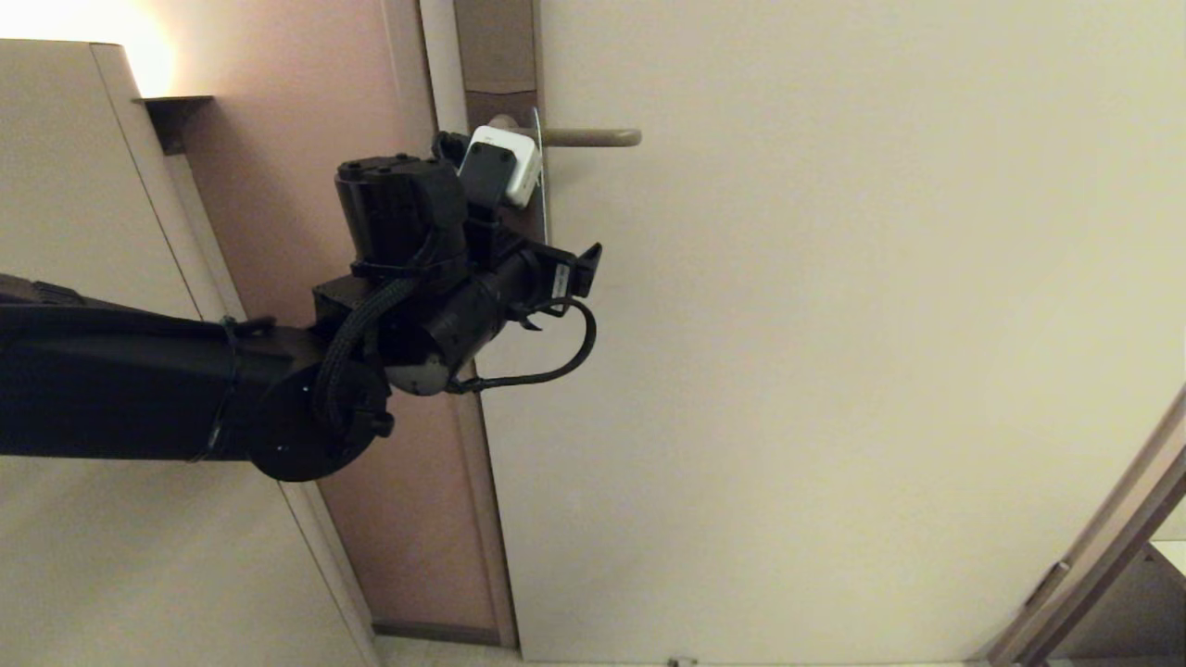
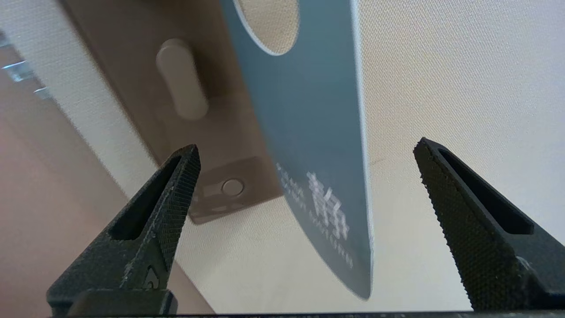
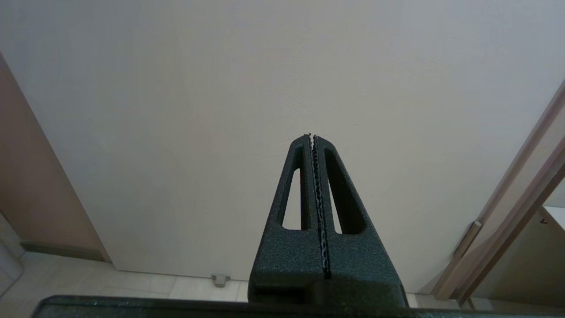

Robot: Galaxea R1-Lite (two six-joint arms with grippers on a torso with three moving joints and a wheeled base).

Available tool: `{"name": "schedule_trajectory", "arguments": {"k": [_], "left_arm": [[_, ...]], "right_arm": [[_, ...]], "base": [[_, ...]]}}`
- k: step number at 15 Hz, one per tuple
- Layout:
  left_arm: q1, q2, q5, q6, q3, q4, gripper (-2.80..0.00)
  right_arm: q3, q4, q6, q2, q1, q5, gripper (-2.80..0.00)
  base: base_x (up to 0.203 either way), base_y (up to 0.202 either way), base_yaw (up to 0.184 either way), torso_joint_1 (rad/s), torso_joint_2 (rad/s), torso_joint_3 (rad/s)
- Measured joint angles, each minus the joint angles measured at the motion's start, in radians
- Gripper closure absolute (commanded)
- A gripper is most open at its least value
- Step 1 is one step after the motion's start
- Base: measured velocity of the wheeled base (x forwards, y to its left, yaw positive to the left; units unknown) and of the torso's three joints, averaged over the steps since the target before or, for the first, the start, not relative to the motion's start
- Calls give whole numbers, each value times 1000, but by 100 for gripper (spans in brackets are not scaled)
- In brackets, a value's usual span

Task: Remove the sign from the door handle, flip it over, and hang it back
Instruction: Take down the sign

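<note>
Fingers spread wide, sign between, untouched.

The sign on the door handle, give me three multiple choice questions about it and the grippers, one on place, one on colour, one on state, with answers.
1. Where is the sign?
A. Lying on the floor
B. Hanging from the door handle
C. Clamped in the right gripper

2. What colour is the sign's face seen from the left wrist?
A. Blue-grey with white text
B. Red with black text
C. Plain yellow

3. What state is the left gripper in?
A. Shut on the sign
B. Shut on nothing
C. Open, a finger on each side of the sign

Answers: B, the head view shows the card edge-on, hanging below the lever; A, the left wrist view shows a blue-grey face with white lettering; C, both fingers stand wide apart with the card between them, untouched.
</note>
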Motion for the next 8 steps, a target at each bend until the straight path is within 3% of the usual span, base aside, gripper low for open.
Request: {"name": "schedule_trajectory", "arguments": {"k": [8], "left_arm": [[-2, 42, 18, 3, -31, -4, -280]], "right_arm": [[0, 0, 0, 0, 0, 0, 0]], "base": [[0, 0, 0, 0, 0, 0]]}}
